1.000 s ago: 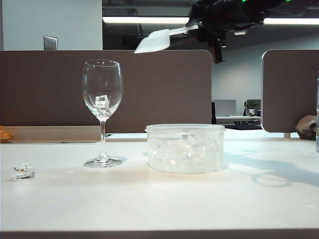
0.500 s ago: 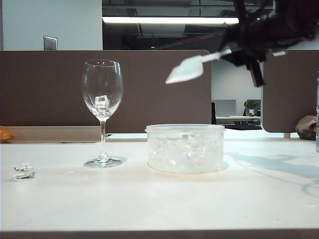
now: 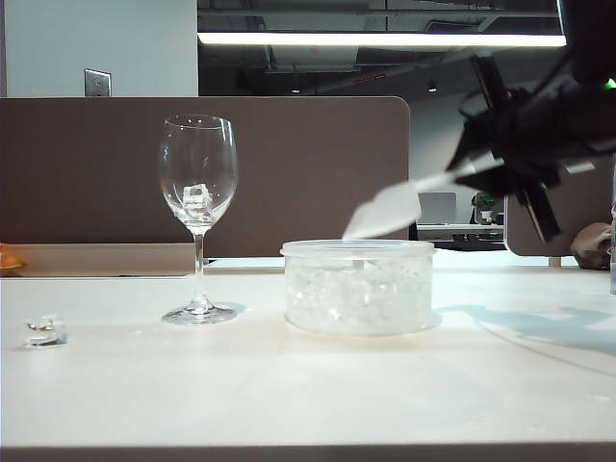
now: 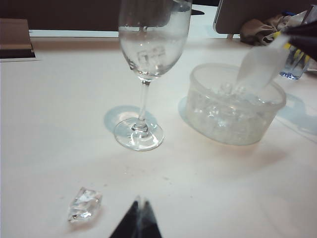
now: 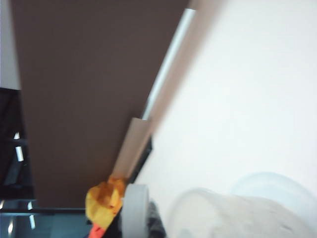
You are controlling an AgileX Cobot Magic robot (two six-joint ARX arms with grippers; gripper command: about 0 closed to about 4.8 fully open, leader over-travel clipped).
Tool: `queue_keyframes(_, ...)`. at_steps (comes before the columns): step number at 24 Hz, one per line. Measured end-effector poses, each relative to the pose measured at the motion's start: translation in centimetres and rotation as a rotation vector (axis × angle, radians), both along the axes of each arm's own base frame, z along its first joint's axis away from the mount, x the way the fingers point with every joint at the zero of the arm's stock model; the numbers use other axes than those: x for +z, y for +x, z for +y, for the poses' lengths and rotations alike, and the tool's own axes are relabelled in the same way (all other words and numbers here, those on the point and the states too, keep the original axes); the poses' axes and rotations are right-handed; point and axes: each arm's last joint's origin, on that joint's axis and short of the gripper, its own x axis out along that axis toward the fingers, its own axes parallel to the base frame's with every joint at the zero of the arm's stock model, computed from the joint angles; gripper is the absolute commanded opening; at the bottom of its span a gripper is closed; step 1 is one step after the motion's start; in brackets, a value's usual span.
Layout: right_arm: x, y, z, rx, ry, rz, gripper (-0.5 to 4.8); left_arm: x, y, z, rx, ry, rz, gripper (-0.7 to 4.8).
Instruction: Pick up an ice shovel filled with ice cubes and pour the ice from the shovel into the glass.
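Ice cube [image 3: 44, 330] lies on white table [image 3: 308, 395], brown partition [image 3: 318, 173] behind.

A: Overhead ceiling strip [image 3: 380, 39] glows bright; the white table [image 3: 289, 404] is evenly lit, with soft bluish shadows to the right of the tub [image 3: 358, 287] and a faint one at the foot of the glass [image 3: 197, 217]

B: In the exterior view the right gripper [image 3: 510, 159] and the ice shovel [image 3: 385, 212] are smeared by motion blur. The right wrist view is soft and hazy throughout. In the left wrist view the glass is fairly sharp; the dark left gripper [image 4: 137, 224] at the frame edge is out of focus
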Motion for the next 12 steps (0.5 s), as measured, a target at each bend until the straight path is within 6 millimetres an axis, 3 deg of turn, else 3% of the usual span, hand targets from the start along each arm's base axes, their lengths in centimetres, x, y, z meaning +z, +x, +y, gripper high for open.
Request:
queue_keyframes(5,-1.6,-0.9,-0.4,-0.034,-0.039,0.04,-0.05,0.0,0.0,0.0,0.0,0.0,0.0,-0.05)
queue_keyframes(11,-3.0,-0.6,-0.3,-0.028,-0.064,0.032,-0.05,0.0,0.0,0.0,0.0,0.0,0.0,-0.05)
queue_keyframes(12,-3.1,-0.5,-0.3,-0.028,-0.061,0.024,0.22,0.0,0.0,0.0,0.0,0.0,0.0,-0.05)
